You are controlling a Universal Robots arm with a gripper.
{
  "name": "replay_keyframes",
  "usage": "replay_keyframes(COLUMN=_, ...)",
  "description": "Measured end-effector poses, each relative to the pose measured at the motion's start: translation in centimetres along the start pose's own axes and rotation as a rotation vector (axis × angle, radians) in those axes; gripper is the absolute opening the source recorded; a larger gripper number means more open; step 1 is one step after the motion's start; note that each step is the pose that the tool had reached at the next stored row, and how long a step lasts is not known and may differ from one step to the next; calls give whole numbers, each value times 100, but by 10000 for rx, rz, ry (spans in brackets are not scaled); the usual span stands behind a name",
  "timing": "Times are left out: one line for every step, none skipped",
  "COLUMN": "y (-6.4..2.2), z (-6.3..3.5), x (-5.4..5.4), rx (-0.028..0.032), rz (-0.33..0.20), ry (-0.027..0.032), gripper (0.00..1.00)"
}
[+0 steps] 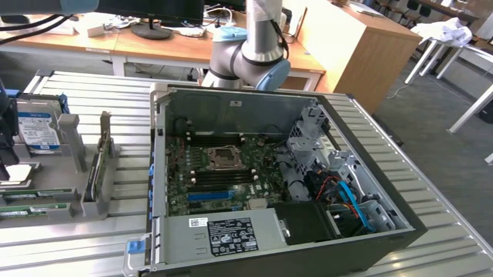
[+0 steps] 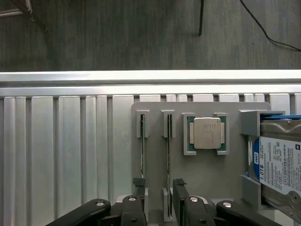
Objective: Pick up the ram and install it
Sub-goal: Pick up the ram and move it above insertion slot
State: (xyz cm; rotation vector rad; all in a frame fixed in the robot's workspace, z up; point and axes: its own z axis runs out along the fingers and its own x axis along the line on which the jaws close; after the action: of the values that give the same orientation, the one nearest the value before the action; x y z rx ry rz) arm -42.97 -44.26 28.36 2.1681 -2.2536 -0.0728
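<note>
Two ram sticks stand on edge in slots of a grey holder [image 2: 155, 109]. One ram [image 2: 168, 150] lies between my open fingers, and the other ram [image 2: 142, 146] lines up with one fingertip [image 2: 138, 187]. My gripper [image 2: 159, 190] hovers above the near end of the sticks, open, holding nothing. In the exterior view the rams [image 1: 25, 197] show as green strips at the far left. The open computer case [image 1: 161, 173] lies on the table, with the motherboard [image 1: 219, 173] and its dark memory slots [image 1: 223, 140] exposed.
On the same holder sit a CPU [image 2: 207, 133] and a hard drive [image 2: 278, 162] with a blue-white label. Grey uprights stand [image 1: 99, 167] on the holder's side nearest the case. The ribbed aluminium table [image 2: 56, 155] ends at floor [image 2: 141, 33]. The arm's base [image 1: 246, 55] rises behind the case.
</note>
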Motion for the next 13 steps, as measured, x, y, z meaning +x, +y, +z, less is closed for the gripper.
replay_keyframes(y=-1, z=17, x=0, rx=0, rz=0, ry=0, gripper=37)
replay_keyframes(y=-2, z=35, x=1, rx=1, rz=0, ry=-1, gripper=37)
replay_keyframes(y=-2, z=53, x=1, rx=0, rz=0, ry=0, gripper=37)
replay_keyframes(y=-3, z=71, x=2, rx=0, rz=0, ry=0, gripper=37)
replay_keyframes(y=-4, z=89, x=2, rx=0, rz=0, ry=0, gripper=37)
replay_keyframes(y=-5, z=108, x=2, rx=0, rz=0, ry=-1, gripper=37)
replay_keyframes(y=-6, z=125, x=3, rx=0, rz=0, ry=0, gripper=37)
replay_keyframes(y=-6, z=141, x=3, rx=-1, rz=0, ry=0, gripper=37)
replay_keyframes(y=-6, z=151, x=4, rx=1, rz=0, ry=0, gripper=37)
replay_keyframes(y=-6, z=151, x=4, rx=-1, rz=0, ry=0, gripper=37)
replay_keyframes(y=-6, z=151, x=4, rx=-1, rz=1, ry=1, gripper=37)
replay_keyframes(y=-6, z=150, x=4, rx=-2, rz=0, ry=1, gripper=37)
replay_keyframes(y=-6, z=151, x=6, rx=-2, rz=1, ry=1, gripper=37)
